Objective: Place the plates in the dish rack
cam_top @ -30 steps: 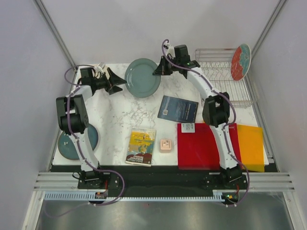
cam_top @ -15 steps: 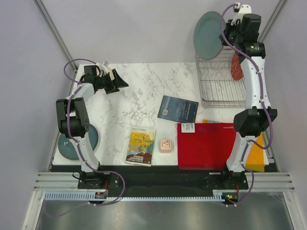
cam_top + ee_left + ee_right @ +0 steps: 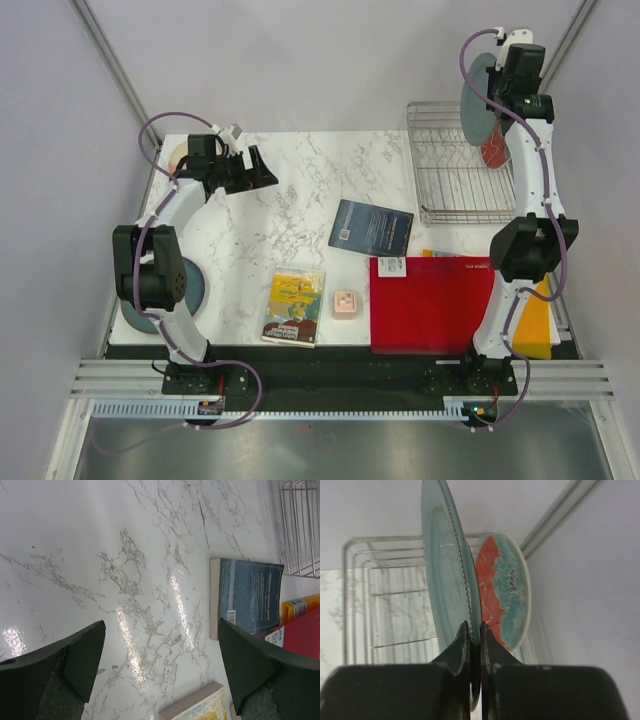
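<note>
Since half a second ago, the grey-green plate (image 3: 474, 98) turns from facing the camera to nearly edge-on, and the right arm carries it in over the far right corner of the dish rack (image 3: 440, 192). The left arm swings slightly toward the middle of the table (image 3: 300, 215).

The right gripper (image 3: 475, 630) is clamped tight on the plate's lower rim, holding it upright in the air above the rack. The left gripper (image 3: 161, 627) hangs spread wide with nothing in it.

The likeliest trouble is a clash with the red plate (image 3: 502, 595), which is already standing in the rack just beside the held one. If the plate comes down tilted or drifts right, it could knock the red plate or land across the bars instead of between them. The pinch on the rim is thin, too (a slip would drop the plate onto wire).

Only the right wrist view shows the narrow gap between the two plates. Only the top view shows the dark teal plate (image 3: 192, 290) lying under the left arm. The left wrist view adds the blue book (image 3: 250, 600), lying near the rack's corner.
</note>
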